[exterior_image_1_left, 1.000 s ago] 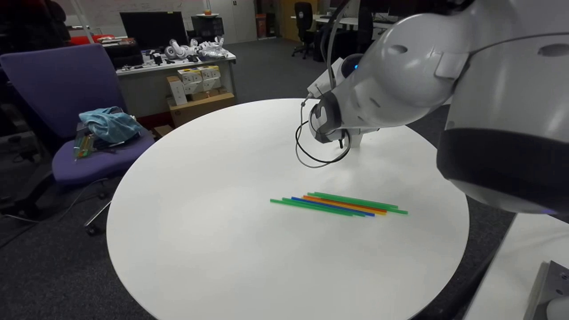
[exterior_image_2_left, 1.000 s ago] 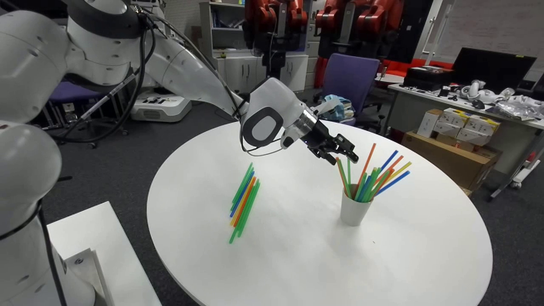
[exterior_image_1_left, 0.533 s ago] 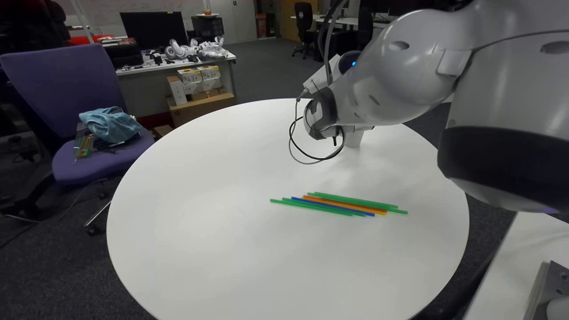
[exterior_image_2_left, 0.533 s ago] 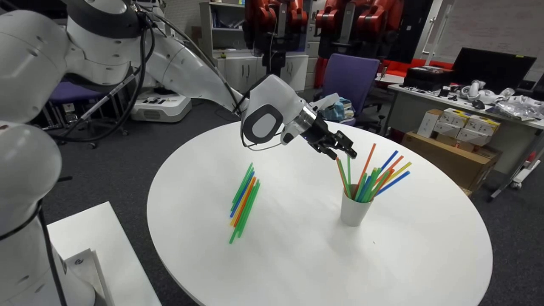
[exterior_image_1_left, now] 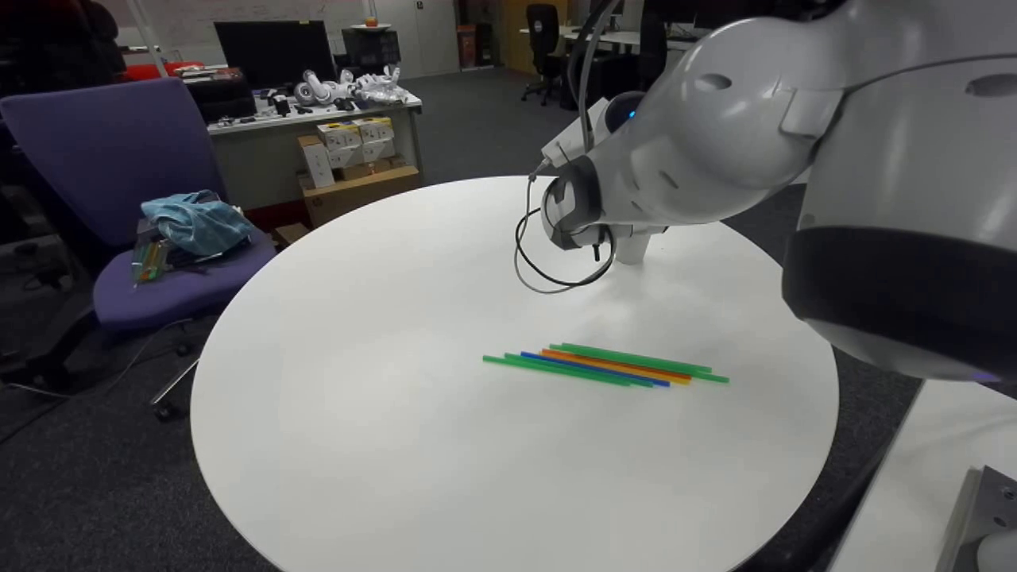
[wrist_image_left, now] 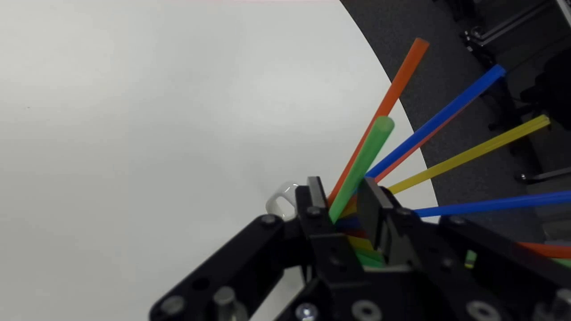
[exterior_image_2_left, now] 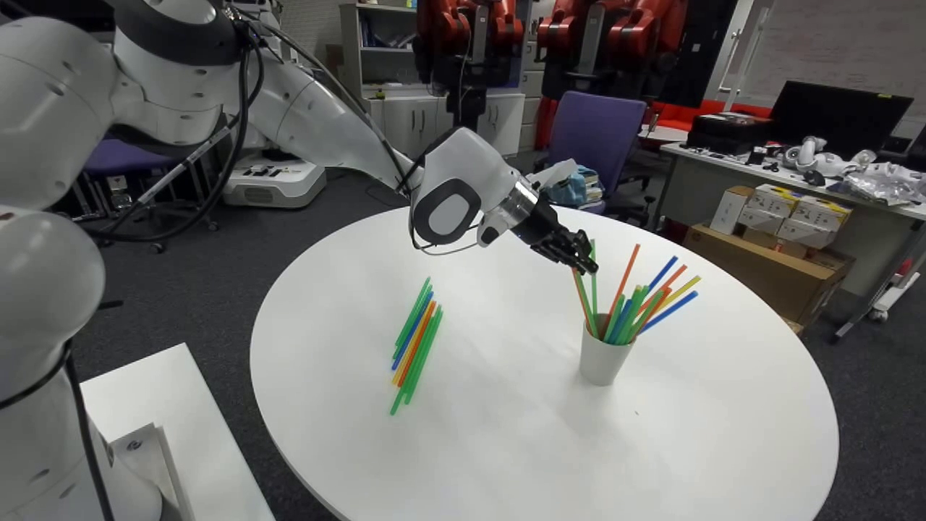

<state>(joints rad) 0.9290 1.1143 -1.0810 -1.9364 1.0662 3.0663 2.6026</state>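
Gripper (wrist_image_left: 344, 196) hangs above the rim of the cup (exterior_image_2_left: 606, 362), by the tops of its straws (exterior_image_2_left: 633, 311); its jaws stand partway open with a plain gap between them. In the wrist view a green straw (wrist_image_left: 363, 165) shows through that gap and leans to 1 o'clock. Its lower part goes out of sight by the finger (wrist_image_left: 319, 227) at 9 o'clock; whether those two touch cannot be told. Space shows between it and the opposite finger (wrist_image_left: 372, 209) at 3 o'clock, so nothing is pinched. An orange straw (wrist_image_left: 401, 80) also leans to 1, a blue straw (wrist_image_left: 439, 120) and a yellow straw (wrist_image_left: 468, 154) point near 2.

The cup stands upright on the table (exterior_image_2_left: 492, 449). In an exterior view the gripper is at about 11 o'clock from it, with the arm (exterior_image_2_left: 325, 134) coming in from 10. At 9 o'clock from the cup, well apart, a row (exterior_image_2_left: 416, 349) of straws lies flat side by side, green at both edges, with blue, yellow and orange between; both exterior views show it. Past the table a chair (exterior_image_2_left: 595, 130) stands at 12 o'clock, a desk (exterior_image_2_left: 691, 184) with boxes (exterior_image_2_left: 767, 199) beneath between 1 and 2.
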